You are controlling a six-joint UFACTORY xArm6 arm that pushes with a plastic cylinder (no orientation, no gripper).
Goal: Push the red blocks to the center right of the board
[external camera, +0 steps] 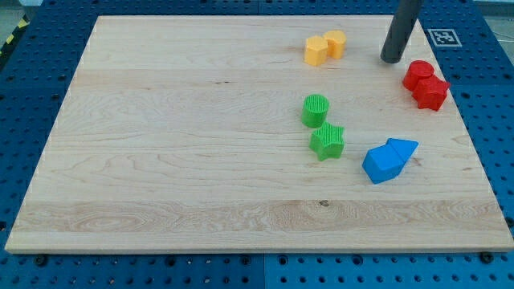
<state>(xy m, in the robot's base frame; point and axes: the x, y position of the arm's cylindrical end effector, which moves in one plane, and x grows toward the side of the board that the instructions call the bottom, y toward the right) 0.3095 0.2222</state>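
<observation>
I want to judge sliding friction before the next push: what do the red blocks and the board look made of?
Red blocks: probably plastic, matte, with fine ridges on their faces, possibly 3D-printed. Board: light wood with visible grain streaks, smooth with a slight sheen. My tip sits just to the view's upper left of them.

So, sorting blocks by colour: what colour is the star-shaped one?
Green; the star block shows clearly in the camera view, just below the green cylinder.

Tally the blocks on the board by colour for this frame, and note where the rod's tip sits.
Red blocks: 2, a cylinder and a star-like one, touching.
Yellow blocks: 2.
Green blocks: 2, a cylinder and a star.
Blue blocks: 2.
Total: 8.
My tip is up and to the view's left of the red pair, touching nothing.
</observation>
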